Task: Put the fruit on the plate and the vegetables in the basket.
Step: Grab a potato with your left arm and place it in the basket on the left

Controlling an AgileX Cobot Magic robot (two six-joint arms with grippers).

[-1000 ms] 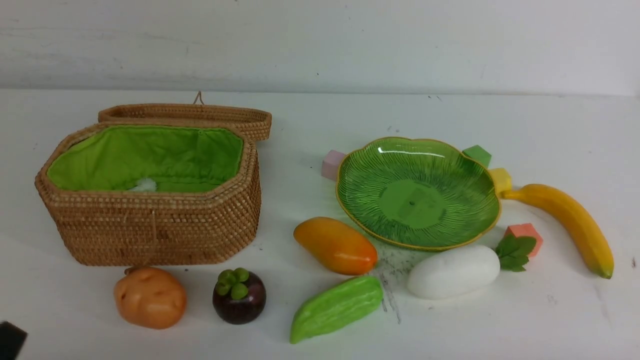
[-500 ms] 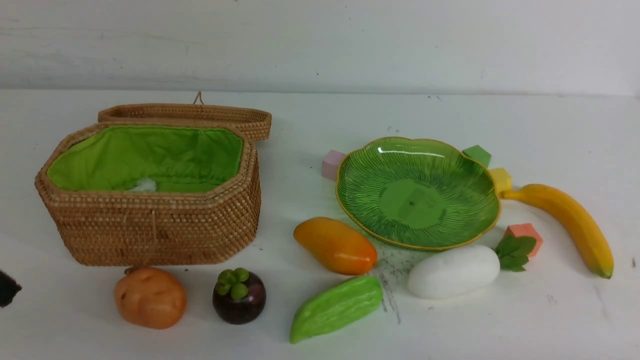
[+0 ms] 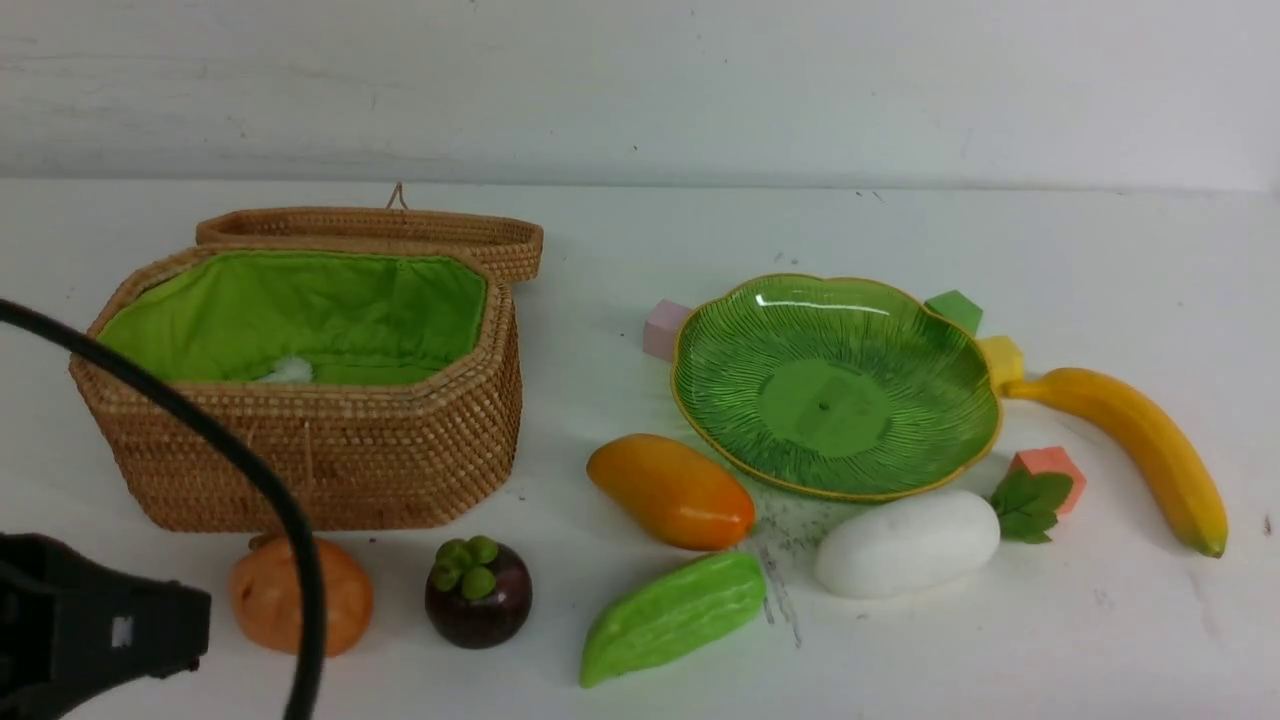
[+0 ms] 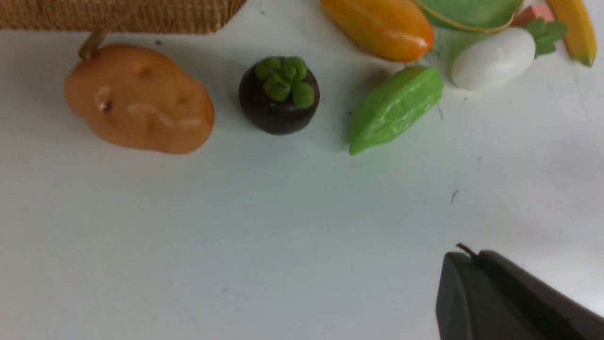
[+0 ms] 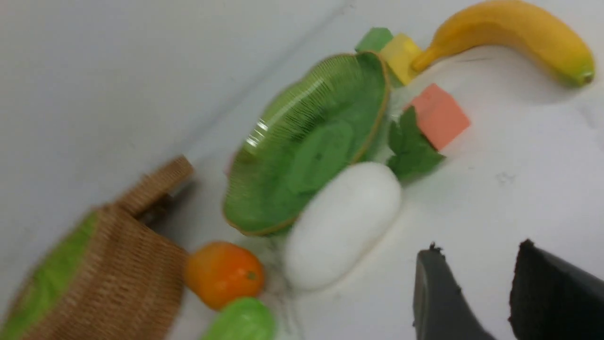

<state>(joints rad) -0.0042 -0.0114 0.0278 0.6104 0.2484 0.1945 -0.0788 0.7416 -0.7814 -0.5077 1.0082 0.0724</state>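
My left gripper [image 3: 197,612] has come in high above the table at the near left, shut and holding nothing, its tip [image 4: 465,257] just left of the brown-orange potato [image 3: 345,595]. The dark-purple mangosteen [image 3: 478,592] stands next to the potato. The green gourd [image 3: 672,617], mango [image 3: 670,490] and white radish [image 3: 905,545] lie in front of the bare green plate [image 3: 900,340]. The banana [image 3: 1130,440] lies to the plate's right. The open wicker basket [image 3: 300,460] stands behind the potato. My right gripper [image 5: 476,250] shows only in its wrist view, open and empty, near the radish [image 5: 342,224].
Small cubes ring the plate: pink [image 3: 663,328], green [image 3: 955,308], yellow [image 3: 1002,360] and salmon [image 3: 1050,468]. The basket's lid [image 3: 380,228] lies open behind it. A black cable [image 3: 200,420] from my left arm arcs across the basket's front.
My left arm has swung in from the lower left edge toward the potato, its cable now crossing the basket. No fruit or vegetable has moved.
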